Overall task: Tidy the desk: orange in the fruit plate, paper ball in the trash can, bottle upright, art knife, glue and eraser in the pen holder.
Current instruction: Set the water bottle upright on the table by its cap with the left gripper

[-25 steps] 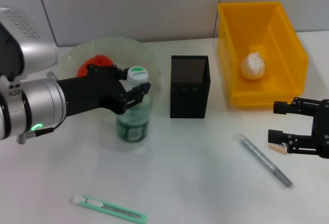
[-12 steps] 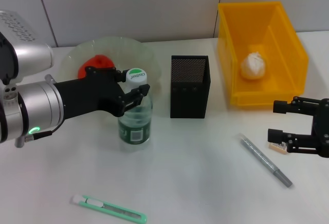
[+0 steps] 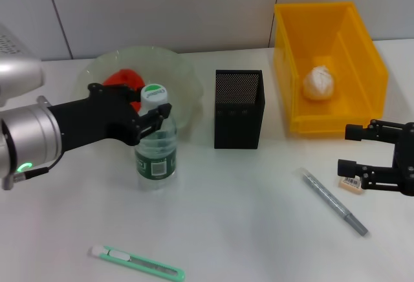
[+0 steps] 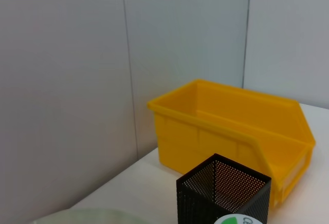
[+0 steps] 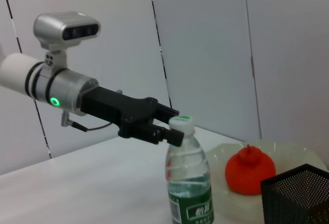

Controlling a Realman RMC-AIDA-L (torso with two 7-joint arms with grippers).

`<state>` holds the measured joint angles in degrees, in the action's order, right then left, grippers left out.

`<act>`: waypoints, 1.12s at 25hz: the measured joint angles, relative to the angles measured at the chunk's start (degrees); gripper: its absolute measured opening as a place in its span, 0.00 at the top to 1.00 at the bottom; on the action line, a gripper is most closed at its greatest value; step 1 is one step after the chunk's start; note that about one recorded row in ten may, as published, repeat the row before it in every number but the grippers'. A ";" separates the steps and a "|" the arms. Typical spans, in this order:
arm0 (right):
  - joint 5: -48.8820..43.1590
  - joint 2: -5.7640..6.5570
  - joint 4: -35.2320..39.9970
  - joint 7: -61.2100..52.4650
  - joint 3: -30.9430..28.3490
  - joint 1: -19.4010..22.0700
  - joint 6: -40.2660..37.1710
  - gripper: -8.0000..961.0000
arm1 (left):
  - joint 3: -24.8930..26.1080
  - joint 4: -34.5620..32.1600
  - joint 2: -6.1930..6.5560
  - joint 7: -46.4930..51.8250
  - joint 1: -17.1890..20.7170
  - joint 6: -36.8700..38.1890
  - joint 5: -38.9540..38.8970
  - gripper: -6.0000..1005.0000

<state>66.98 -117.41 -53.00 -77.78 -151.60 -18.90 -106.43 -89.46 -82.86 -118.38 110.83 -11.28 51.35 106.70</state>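
Fingers (image 3: 155, 115) beside upright bottle (image 3: 155, 146)

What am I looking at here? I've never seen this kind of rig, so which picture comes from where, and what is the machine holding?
This is a two-armed robot at a white desk. The large picture looks down from its head; the other two come from cameras on its wrists. The left gripper is at the neck of a standing water bottle, just under the cap; whether it grips is unclear. The right gripper hangs open near a small eraser. Also on the desk: a glass plate holding an orange, a black mesh pen holder, a yellow bin with a paper ball, a grey pen-like stick and a green art knife.
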 joint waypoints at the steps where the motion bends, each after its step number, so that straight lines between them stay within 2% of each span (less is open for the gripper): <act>1: 0.00 -0.01 0.00 0.00 -0.01 -0.01 0.06 0.22 | 0.26 -0.96 0.03 0.00 0.76 0.20 -0.01 0.55; 9: 0.00 -0.02 0.21 -0.04 -0.01 -0.48 0.55 0.22 | 2.92 -2.50 -0.01 -0.01 2.83 2.12 -0.01 0.55; 28: -0.07 -0.01 0.36 -0.09 0.00 -0.80 0.71 0.22 | 3.24 -2.79 0.08 0.01 4.22 3.14 0.36 0.54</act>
<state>66.90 -117.42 -52.64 -77.87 -151.60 -19.70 -105.73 -86.22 -85.66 -118.29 110.84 -7.06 54.49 107.06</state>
